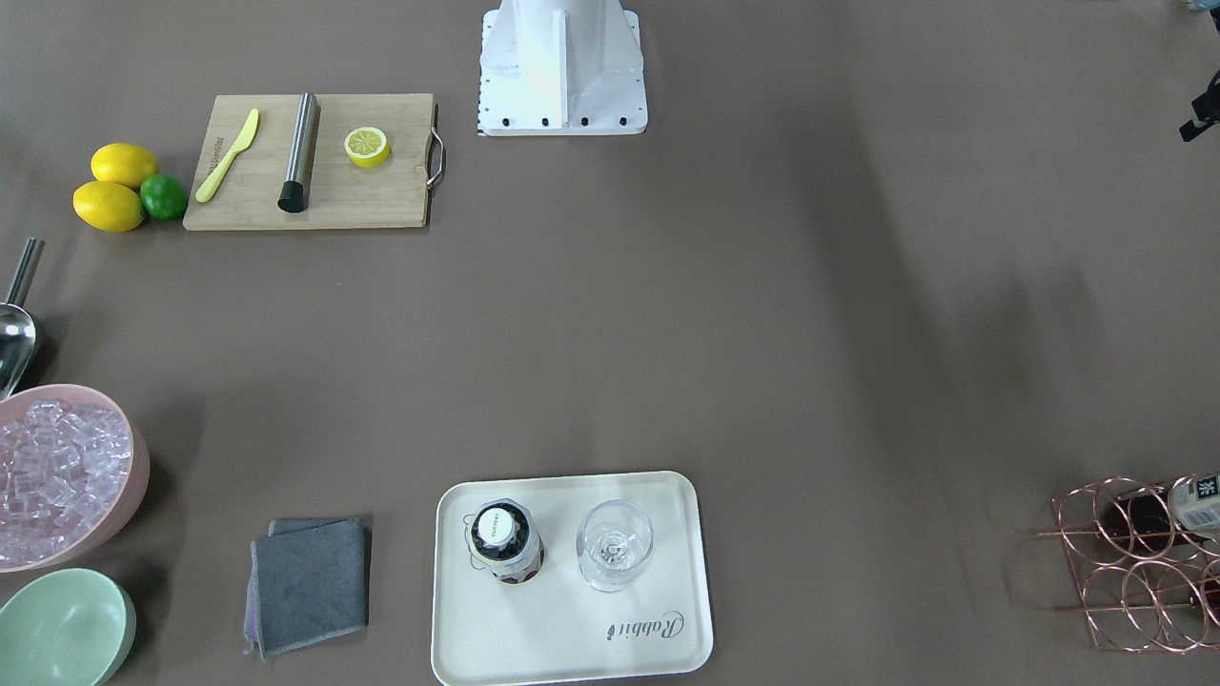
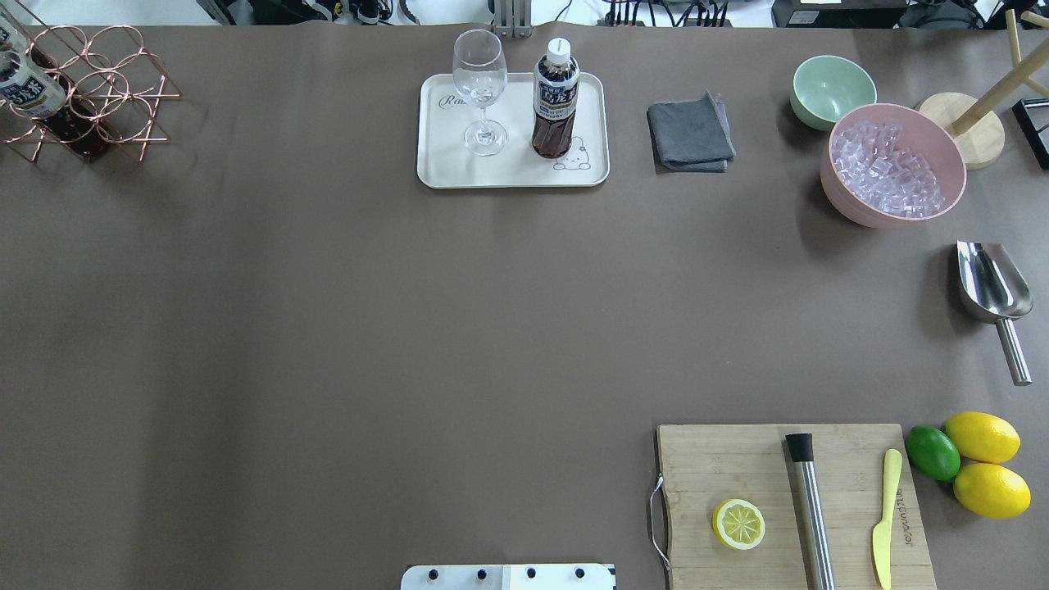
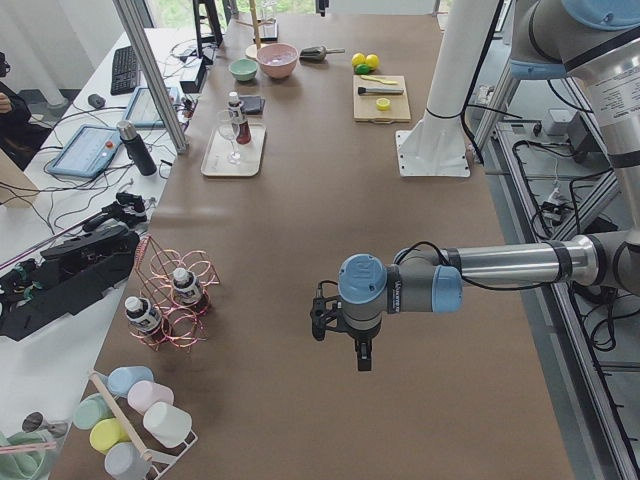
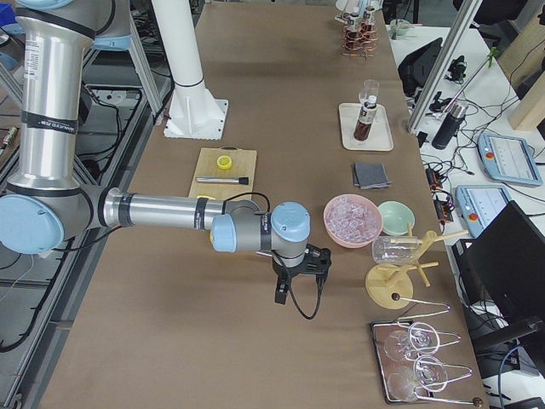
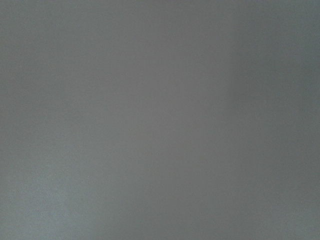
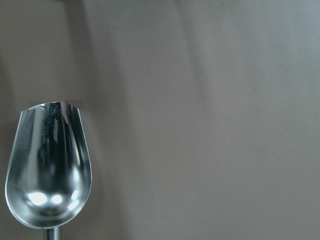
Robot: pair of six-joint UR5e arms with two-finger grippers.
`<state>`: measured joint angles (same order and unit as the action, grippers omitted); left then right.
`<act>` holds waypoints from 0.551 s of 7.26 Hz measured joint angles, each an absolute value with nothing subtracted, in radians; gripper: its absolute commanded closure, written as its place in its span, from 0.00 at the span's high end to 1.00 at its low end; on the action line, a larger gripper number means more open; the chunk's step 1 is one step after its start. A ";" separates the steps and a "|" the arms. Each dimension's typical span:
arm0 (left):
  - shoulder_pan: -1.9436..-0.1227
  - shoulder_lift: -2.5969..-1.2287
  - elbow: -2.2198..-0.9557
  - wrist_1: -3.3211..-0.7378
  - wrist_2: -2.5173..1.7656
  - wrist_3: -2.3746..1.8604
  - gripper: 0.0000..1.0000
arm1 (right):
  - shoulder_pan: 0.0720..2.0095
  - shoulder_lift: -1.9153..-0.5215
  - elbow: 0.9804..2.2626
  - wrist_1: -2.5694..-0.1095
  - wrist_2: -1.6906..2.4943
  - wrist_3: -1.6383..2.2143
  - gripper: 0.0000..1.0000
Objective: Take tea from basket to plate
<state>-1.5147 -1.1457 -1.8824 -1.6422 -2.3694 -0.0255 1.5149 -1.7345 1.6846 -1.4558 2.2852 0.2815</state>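
Observation:
One tea bottle [image 2: 556, 98] with a white cap stands upright on the cream plate [image 2: 508, 168], beside a clear stemmed glass [image 2: 479, 90]. Two like bottles [image 3: 185, 285] stand in the copper wire basket [image 2: 90, 90] at the table's far left end. My left gripper [image 3: 364, 358] hangs over bare table, well away from the basket and the plate. My right gripper [image 4: 279, 296] hangs over the table near the pink bowl. Both show only in the side views, and both are open. The left wrist view shows only bare table.
A grey cloth [image 2: 690, 133], a green bowl [image 2: 832, 86] and a pink bowl of ice [image 2: 893, 164] lie right of the plate. A metal scoop [image 2: 992, 287] lies below them. A cutting board [image 2: 737, 467] holds a lemon half, a metal tool and a yellow knife.

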 measured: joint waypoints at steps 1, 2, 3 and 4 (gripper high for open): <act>-1.517 -1.147 -1.881 -1.643 -2.369 -0.024 0.97 | 1.516 -1.735 1.680 -1.455 2.284 0.277 1.00; -1.518 -1.147 -1.884 -1.643 -2.369 -0.024 0.97 | 1.517 -1.734 1.677 -1.455 2.284 0.236 1.00; -1.519 -1.147 -1.886 -1.644 -2.369 -0.024 0.97 | 1.517 -1.734 1.675 -1.456 2.286 0.200 1.00; -1.528 -1.145 -1.886 -1.644 -2.369 -0.024 0.98 | 1.517 -1.734 1.670 -1.457 2.286 0.180 1.00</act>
<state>-1.5278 -1.1449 -1.8864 -1.6441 -2.3685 -0.0245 1.5170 -1.7340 1.6697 -1.4567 2.2859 0.1797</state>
